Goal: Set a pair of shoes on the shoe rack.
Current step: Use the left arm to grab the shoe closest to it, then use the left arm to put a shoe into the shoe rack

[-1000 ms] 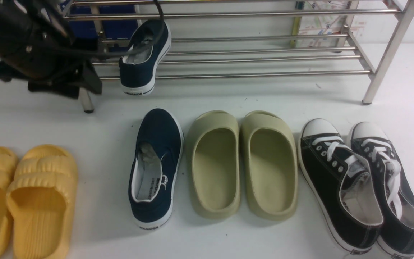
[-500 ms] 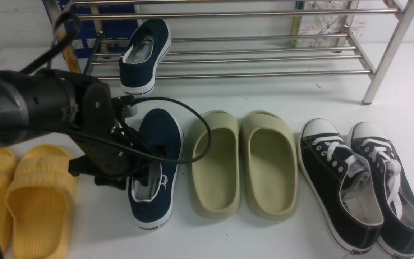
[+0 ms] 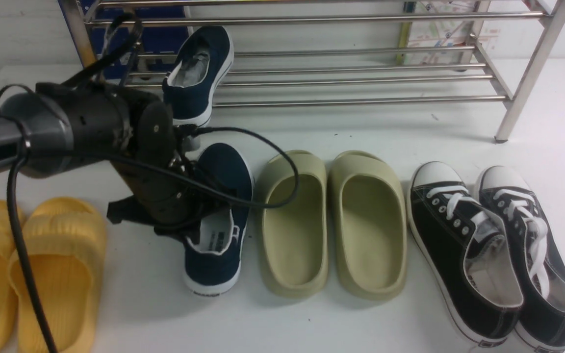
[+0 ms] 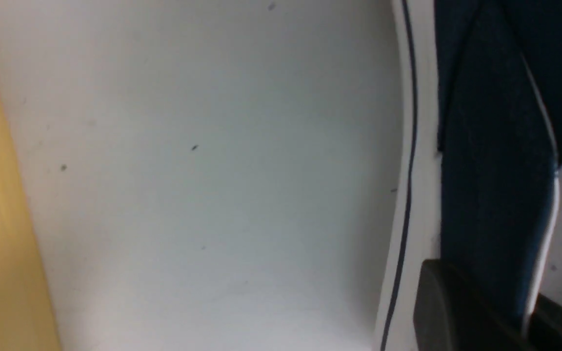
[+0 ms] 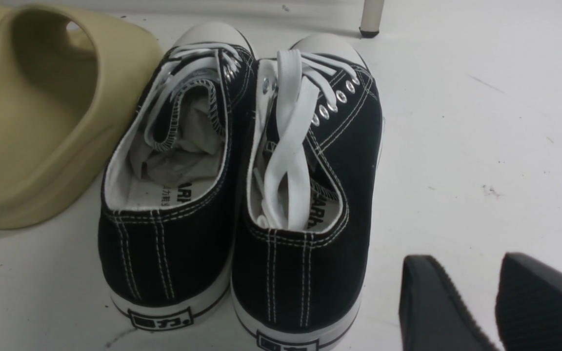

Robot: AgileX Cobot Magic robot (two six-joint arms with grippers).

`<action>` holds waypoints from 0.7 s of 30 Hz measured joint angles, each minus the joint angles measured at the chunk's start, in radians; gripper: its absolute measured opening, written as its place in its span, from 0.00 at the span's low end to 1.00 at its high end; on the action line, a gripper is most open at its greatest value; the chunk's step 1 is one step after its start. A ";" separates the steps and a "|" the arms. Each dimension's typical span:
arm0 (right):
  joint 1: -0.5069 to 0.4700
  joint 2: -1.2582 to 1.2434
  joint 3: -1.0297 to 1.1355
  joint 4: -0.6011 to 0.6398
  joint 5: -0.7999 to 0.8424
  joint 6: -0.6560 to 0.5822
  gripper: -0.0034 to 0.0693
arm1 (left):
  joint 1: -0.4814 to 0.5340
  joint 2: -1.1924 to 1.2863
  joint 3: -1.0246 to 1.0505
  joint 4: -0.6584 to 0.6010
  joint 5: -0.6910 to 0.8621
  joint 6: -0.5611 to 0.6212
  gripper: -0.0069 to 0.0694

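One navy slip-on shoe (image 3: pixel 196 73) of the pair lies on the lower bars of the silver shoe rack (image 3: pixel 361 102), heel hanging over the front bar. The other navy shoe (image 3: pixel 223 169) is on the white floor in front, left of the olive slippers. My left gripper (image 3: pixel 187 230) reaches down at its left side and is shut on the shoe's side wall. In the left wrist view the navy wall (image 4: pixel 495 170) runs between the two dark fingers (image 4: pixel 437 302). My right gripper (image 5: pixel 476 302) hangs open over bare floor near the heels of the black sneakers.
A pair of olive-green slippers (image 3: pixel 331 220) and a pair of black lace-up sneakers (image 3: pixel 493 255) stand in a row right of the floor shoe. Yellow slippers (image 3: pixel 42 264) lie at the front left. A blue box (image 3: pixel 135 34) stands behind the rack's left end.
My left arm came down from the rack to the floor shoe and shut its jaws on the side wall. The shoe has shifted a little toward the rack and tilted.
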State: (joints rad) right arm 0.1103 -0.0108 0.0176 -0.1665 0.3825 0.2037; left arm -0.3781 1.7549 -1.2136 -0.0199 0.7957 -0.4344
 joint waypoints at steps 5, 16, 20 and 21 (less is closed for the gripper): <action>0.000 0.000 0.000 0.000 0.000 0.000 0.38 | -0.058 -0.012 -0.140 0.000 0.047 -0.006 0.08; 0.000 0.000 0.000 0.000 0.000 0.000 0.38 | -0.056 -0.007 -0.307 -0.031 0.047 -0.001 0.08; 0.000 0.000 0.000 0.000 0.000 0.000 0.38 | -0.056 -0.006 -0.311 -0.052 0.075 0.012 0.08; 0.000 0.000 0.000 0.000 0.000 0.000 0.38 | -0.056 -0.006 -0.311 -0.051 0.089 0.012 0.08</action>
State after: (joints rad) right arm 0.1103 -0.0108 0.0176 -0.1665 0.3825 0.2037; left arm -0.4338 1.7487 -1.5250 -0.0709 0.8847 -0.4220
